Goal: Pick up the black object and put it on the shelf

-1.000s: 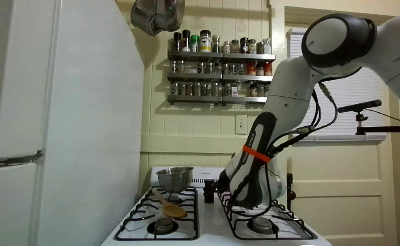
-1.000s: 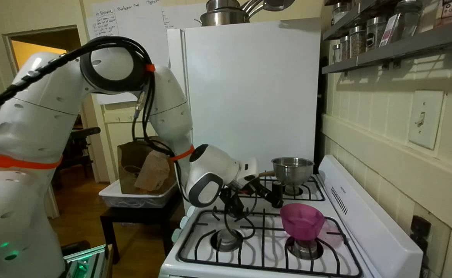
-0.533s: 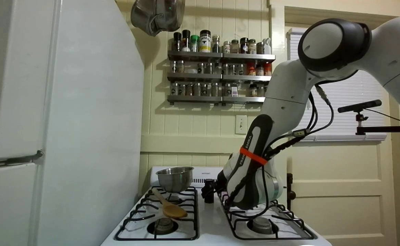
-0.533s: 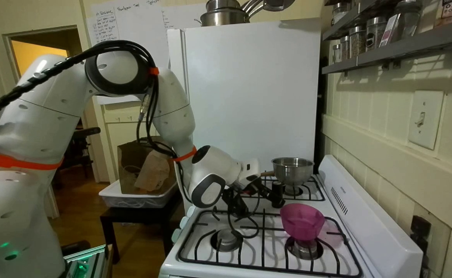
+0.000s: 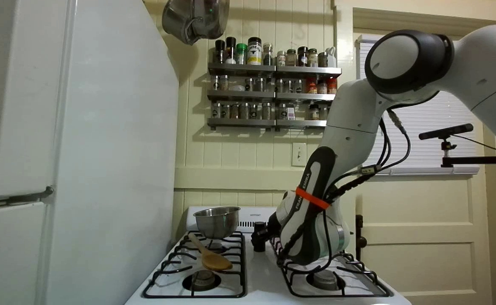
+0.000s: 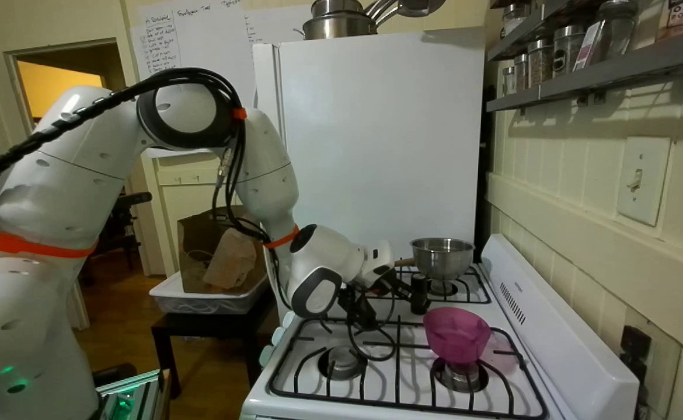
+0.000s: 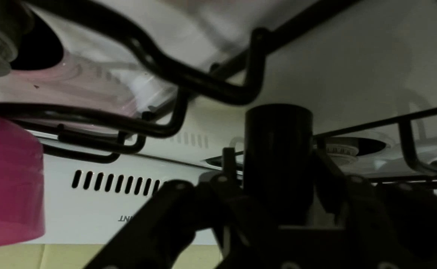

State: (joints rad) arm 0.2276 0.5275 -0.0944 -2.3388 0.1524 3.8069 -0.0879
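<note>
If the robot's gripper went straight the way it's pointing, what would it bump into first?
Probably the black cylinder: in the wrist view it shows between the open fingers of the gripper. How close it is, I can't tell.

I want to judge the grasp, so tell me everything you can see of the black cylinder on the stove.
The black cylinder is smooth-looking and straight-sided, with no label visible; I can't tell its material. It stands upright on the white stove, between the two burner grates. The open gripper has its fingers on either side of it: a gap shows beside one; whether the other touches is unclear.
</note>
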